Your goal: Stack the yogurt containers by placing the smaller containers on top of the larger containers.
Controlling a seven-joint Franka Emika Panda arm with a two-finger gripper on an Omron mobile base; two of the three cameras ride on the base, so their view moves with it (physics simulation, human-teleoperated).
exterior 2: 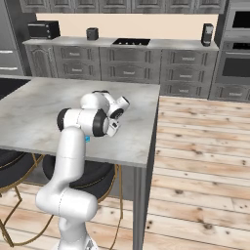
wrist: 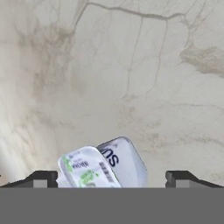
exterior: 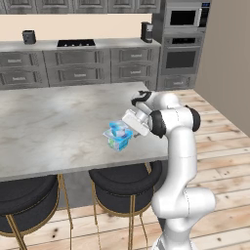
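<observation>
On the grey island counter (exterior: 58, 122), near its front right edge, the two yogurt containers sit together. In the left base view the smaller container (exterior: 117, 128), a light-blue cup, seems to rest on the larger container (exterior: 117, 143), a blue-and-white pack with green markings. My gripper (exterior: 131, 129) hovers right beside them, tilted down towards them. From the hand view the fingertips (wrist: 41, 178) stand wide apart, open, with the larger container's white lid (wrist: 85, 170) and the light-blue smaller container (wrist: 127, 158) between them, touching neither. A blue sliver of yogurt (exterior 2: 88, 138) peeks from behind the arm.
Two black stools (exterior: 128, 184) with gold legs stand under the counter's front edge. The counter's right end (exterior 2: 155, 122) drops to the wooden floor. Cabinets, a cooktop (exterior: 76, 43) and wall ovens (exterior: 181, 53) line the back.
</observation>
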